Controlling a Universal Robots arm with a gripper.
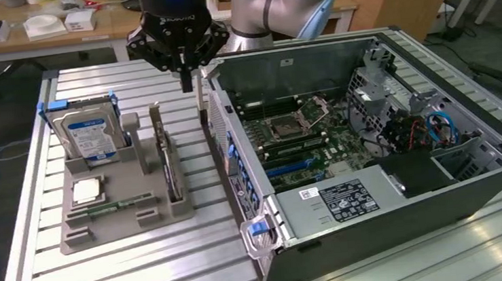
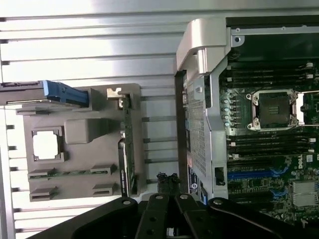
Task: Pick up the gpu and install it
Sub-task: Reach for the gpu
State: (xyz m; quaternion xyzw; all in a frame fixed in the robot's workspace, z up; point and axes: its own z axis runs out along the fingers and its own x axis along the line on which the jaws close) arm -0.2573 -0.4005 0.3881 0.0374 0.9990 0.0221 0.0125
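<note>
The gpu (image 1: 167, 158) stands on edge in a slot of the grey holder (image 1: 122, 223), its silvery bracket (image 1: 155, 115) at the far end. From the wrist view the gpu (image 2: 125, 149) shows edge-on as a thin dark strip. My gripper (image 1: 188, 81) hangs above the table, between the holder and the open computer case (image 1: 366, 205), to the exterior view's right of the card's bracket end. Its fingers are shut with nothing between them. In the wrist view the gripper (image 2: 168, 183) sits over the gap beside the case wall.
The holder also carries a silver hard drive (image 1: 86, 131) with a blue-white label, a processor chip (image 1: 87, 190) and a green memory stick (image 1: 116, 208). Inside the case lies the motherboard (image 1: 310, 135) with blue slots (image 1: 290, 168). A cluttered desk (image 1: 32, 27) stands behind.
</note>
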